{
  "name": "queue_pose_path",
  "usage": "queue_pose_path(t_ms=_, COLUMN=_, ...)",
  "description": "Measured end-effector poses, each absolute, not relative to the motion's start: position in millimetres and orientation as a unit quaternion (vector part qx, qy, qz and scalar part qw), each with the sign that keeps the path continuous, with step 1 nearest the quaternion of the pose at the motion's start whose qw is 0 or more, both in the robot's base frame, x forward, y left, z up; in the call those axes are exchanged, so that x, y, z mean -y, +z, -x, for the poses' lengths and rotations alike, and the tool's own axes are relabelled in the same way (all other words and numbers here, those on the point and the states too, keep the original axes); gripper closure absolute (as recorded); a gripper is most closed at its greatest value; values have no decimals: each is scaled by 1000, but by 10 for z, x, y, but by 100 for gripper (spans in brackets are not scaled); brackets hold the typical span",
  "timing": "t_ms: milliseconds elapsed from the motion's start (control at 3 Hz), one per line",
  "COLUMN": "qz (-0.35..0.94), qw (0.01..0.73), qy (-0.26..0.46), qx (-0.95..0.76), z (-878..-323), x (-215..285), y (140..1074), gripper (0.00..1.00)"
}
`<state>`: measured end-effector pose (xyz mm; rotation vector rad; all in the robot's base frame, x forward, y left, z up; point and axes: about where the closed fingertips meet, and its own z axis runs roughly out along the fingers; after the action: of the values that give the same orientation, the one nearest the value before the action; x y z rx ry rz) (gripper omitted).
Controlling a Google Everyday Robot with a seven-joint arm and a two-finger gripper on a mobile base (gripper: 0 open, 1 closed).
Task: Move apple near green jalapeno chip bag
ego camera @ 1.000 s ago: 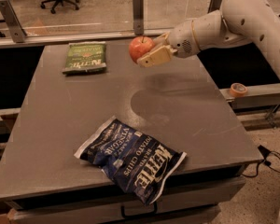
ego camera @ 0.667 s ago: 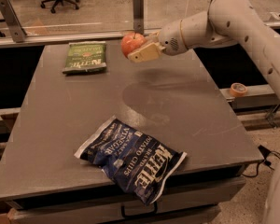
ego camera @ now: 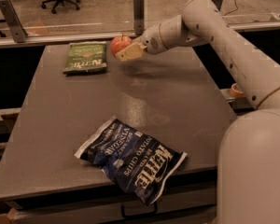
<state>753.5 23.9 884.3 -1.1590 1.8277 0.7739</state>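
The red-orange apple (ego camera: 119, 44) is held in my gripper (ego camera: 123, 49), which is shut on it above the far part of the grey table (ego camera: 74, 120). The green jalapeno chip bag (ego camera: 85, 57) lies flat at the table's far left, just left of the apple and a small gap away. My white arm (ego camera: 214, 31) reaches in from the right. One beige finger (ego camera: 129, 53) shows in front of the apple; the other is hidden behind it.
A larger dark blue and white chip bag (ego camera: 133, 158) lies near the table's front edge. A glass barrier with metal posts (ego camera: 138, 6) runs along the table's far edge. A small orange object (ego camera: 236, 89) sits past the table's right side.
My gripper has carried the apple to the left, from over the far right-centre of the table to just right of the green bag.
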Motion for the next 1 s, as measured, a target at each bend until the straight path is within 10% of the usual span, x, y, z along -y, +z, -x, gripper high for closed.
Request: queue_pose_path(t_ms=1000, qz=466, qw=374, qy=331, qx=-730, z=-7613, x=-519, y=8591, gripper=28)
